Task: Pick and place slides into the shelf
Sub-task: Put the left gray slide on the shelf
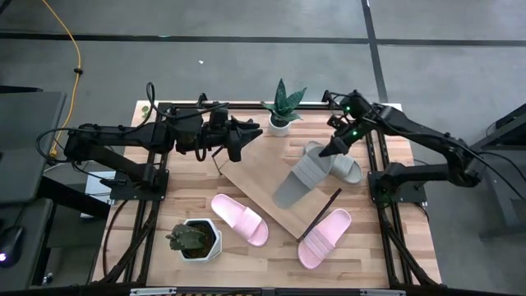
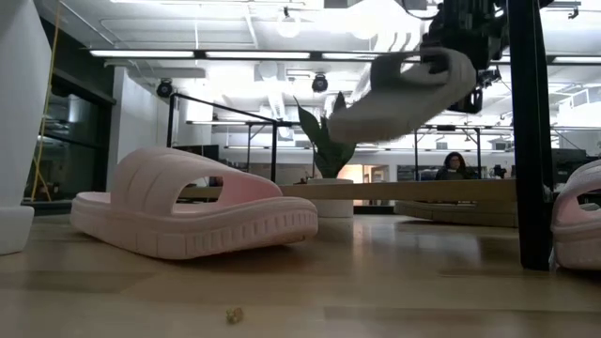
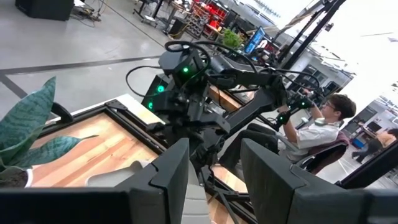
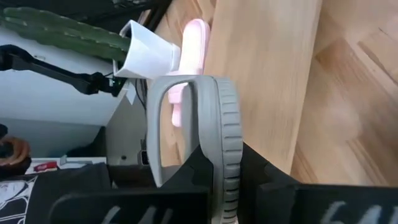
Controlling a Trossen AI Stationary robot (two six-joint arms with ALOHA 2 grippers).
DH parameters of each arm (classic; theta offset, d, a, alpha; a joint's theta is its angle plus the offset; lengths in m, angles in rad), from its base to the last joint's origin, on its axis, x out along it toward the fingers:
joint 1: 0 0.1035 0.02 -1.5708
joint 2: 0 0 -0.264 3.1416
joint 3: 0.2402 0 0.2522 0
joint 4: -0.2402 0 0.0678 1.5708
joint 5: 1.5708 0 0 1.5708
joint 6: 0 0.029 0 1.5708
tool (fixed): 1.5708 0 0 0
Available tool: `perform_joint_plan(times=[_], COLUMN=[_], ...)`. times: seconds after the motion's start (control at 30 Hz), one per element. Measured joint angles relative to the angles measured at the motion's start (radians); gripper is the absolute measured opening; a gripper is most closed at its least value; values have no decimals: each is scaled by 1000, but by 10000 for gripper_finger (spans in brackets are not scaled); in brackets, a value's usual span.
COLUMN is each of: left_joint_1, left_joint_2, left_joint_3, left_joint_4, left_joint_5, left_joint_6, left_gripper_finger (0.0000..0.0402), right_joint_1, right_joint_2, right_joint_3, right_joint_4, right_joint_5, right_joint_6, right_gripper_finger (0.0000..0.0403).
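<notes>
Right gripper [image 1: 335, 148] is clamped shut on the edge of a light grey slide [image 1: 298, 181], pinching the sole rim; in the right wrist view the grey slide [image 4: 211, 155] stands on edge between the dark fingers [image 4: 186, 180]. From the low view that slide [image 2: 399, 94] hangs tilted in the air, above the shelf board [image 2: 423, 191]. From above, the lifted slide sits over the shelf [image 1: 255, 177] at about 3 o'clock of the table centre. A second grey slide [image 1: 343, 168] lies just beside it, further toward 3 o'clock.

Left gripper [image 1: 246, 131] hovers at about 11 o'clock, over the far corner of the shelf, fingers [image 3: 168, 180] parted, nothing between them.

Two pale pink slides lie on the tabletop [image 1: 394, 238]: one [image 1: 240, 219] at about 7 o'clock, the other [image 1: 324, 238] at about 5 o'clock, by the shelf's black wire end frame [image 1: 322, 214].

A snake plant in a white pot [image 1: 282, 111] sits at 12 o'clock, a second white planter [image 1: 195, 239] at 7 o'clock. A seated person [image 3: 317, 127] shows in the room beyond the table.
</notes>
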Motion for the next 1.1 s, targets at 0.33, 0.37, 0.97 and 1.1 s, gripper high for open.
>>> perform_joint_plan(times=[0.33,0.37,0.97,1.1], left_joint_1=[0,0,0,0], left_joint_2=[0,0,1,1], left_joint_3=[0,0,-1,-1], left_joint_4=[-3,-3,-24,-24], left_joint_5=[1,1,1,1], left_joint_6=[-3,-3,5,5], left_gripper_finger=[136,136,136,136], right_joint_1=[0,4,20,49], right_joint_2=[-62,-73,-242,-242], right_joint_3=[-194,-217,-433,-439], right_joint_4=[260,293,332,331], right_joint_5=[-60,-59,-34,-45], right_joint_6=[172,201,350,344], right_gripper_finger=[5,5,5,5])
